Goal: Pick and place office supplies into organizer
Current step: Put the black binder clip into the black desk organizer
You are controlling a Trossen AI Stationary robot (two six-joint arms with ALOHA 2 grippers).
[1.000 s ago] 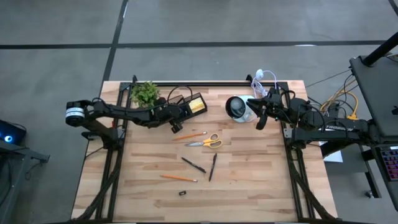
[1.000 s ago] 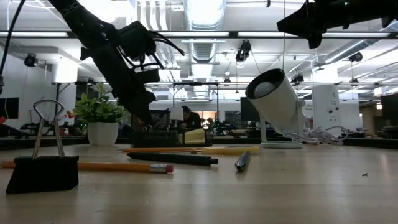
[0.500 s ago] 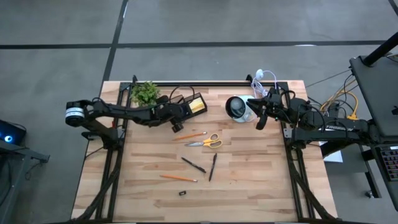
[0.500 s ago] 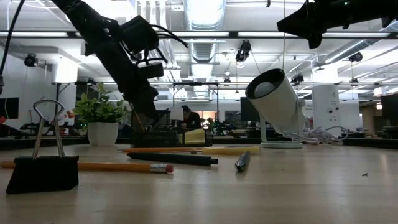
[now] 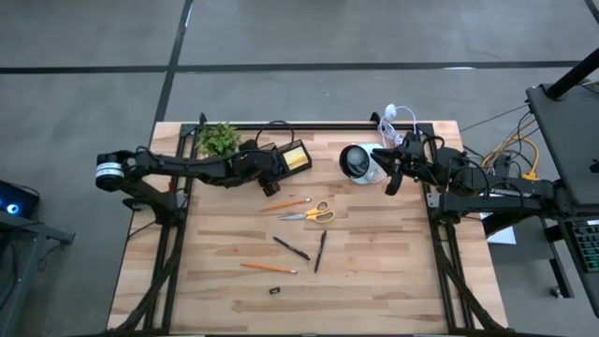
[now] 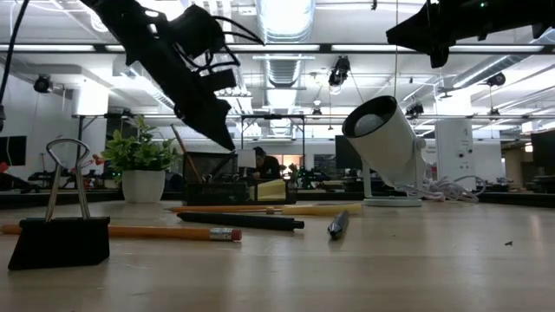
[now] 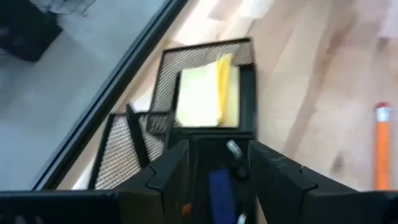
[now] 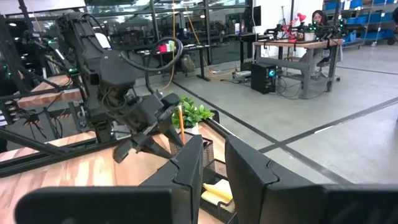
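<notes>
In the low view a black binder clip stands closest on the wooden table, not touching an orange pencil that lies just behind it. Next come a dark pen lying flat and a second pen pointing toward the camera. From above, the scissors with yellow handles lie near the table's middle, with another pencil just beside them on the far side.

Farther back sits the black mesh organizer, a yellow sticky-note block resting in one of its compartments and a pencil standing upright in it (seen in the right wrist view). The left gripper hangs above the table at the organizer's near edge, raised well off the surface in the low view; its fingers stand apart with nothing between them.

A small green plant stands at the far left corner. A white lamp sits near the far right, and the right gripper waits raised beside it, fingers parted and holding nothing.
</notes>
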